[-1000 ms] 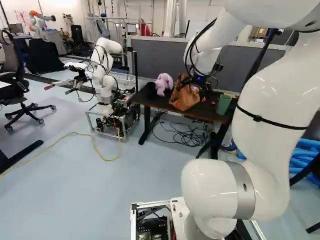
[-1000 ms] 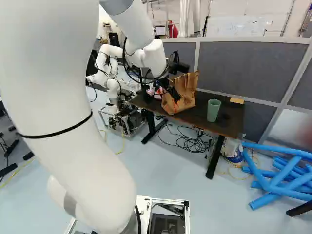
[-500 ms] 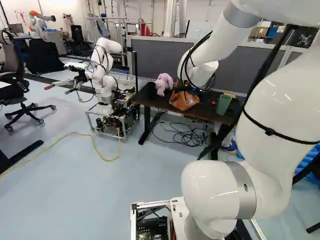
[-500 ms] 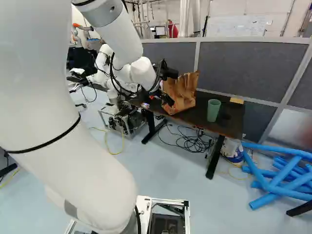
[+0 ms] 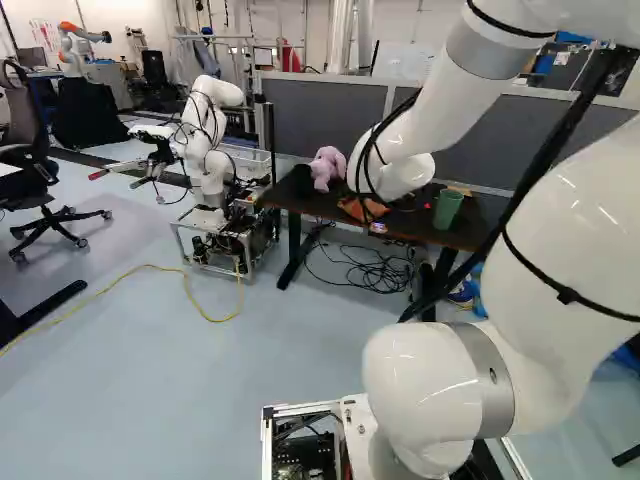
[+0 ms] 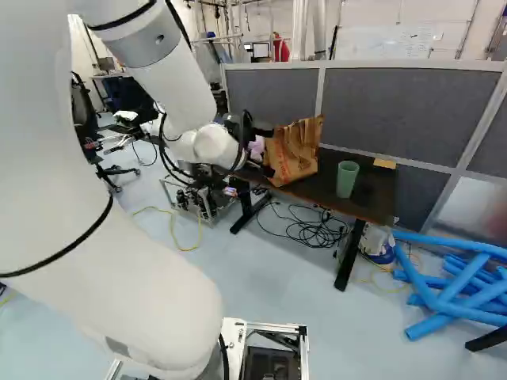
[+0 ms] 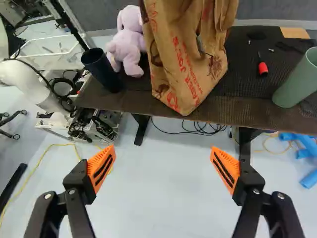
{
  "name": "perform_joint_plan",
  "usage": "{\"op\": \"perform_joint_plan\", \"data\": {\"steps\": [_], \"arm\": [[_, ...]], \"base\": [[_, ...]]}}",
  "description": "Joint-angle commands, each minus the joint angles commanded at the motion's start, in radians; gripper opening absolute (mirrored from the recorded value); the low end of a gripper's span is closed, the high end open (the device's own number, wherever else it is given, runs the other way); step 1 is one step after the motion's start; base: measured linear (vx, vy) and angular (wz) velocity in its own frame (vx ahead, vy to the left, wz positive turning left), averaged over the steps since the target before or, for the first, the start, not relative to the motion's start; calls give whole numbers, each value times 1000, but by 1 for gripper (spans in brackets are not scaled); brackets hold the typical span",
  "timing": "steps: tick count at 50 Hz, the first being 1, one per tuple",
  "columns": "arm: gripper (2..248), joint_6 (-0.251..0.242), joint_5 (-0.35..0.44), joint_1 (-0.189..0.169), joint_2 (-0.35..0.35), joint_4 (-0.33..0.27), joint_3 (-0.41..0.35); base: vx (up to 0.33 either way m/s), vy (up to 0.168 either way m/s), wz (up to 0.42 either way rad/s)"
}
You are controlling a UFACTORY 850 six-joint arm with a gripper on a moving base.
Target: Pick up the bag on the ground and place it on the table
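Observation:
In the right base view my gripper (image 6: pixel 260 169) is partly hidden by the wrist, close to the table's front edge. The brown paper bag (image 6: pixel 295 152) stands on the dark table (image 6: pixel 360 198). From the wrist, the gripper (image 7: pixel 162 166) is wide open, its orange pads (image 7: pixel 101 167) far apart and only floor seen between them. The bag (image 7: pixel 185 69) is ahead of the fingers, apart from them, its lower end by the edge of the tabletop (image 7: pixel 247 113). In the left base view the forearm covers much of the bag (image 5: pixel 358 209).
A lilac plush toy (image 7: pixel 128 42) and a dark cup (image 7: pixel 101 69) are beside the bag. The table also bears a green cup (image 6: pixel 347 179) and a red-handled tool (image 7: pixel 262 68). Another robot (image 5: pixel 205 150) stands beside the table. Blue tubes (image 6: pixel 451 297) lie on the floor.
My arm has drawn back from the bag, leftward in both base views, uncovering more of it in the right one. The bag has stayed on the table. The base has not moved.

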State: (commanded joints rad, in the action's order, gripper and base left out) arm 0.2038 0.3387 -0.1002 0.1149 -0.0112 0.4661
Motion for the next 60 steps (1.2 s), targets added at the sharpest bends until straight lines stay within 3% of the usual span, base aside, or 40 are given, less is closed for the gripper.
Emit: {"op": "perform_joint_plan", "data": {"steps": [30,60], "arm": [[247,-106,277,52,85,6,-197],[247,-174,455,85,140,10,-323]], "base": [[0,0,0],[0,0,0]]}}
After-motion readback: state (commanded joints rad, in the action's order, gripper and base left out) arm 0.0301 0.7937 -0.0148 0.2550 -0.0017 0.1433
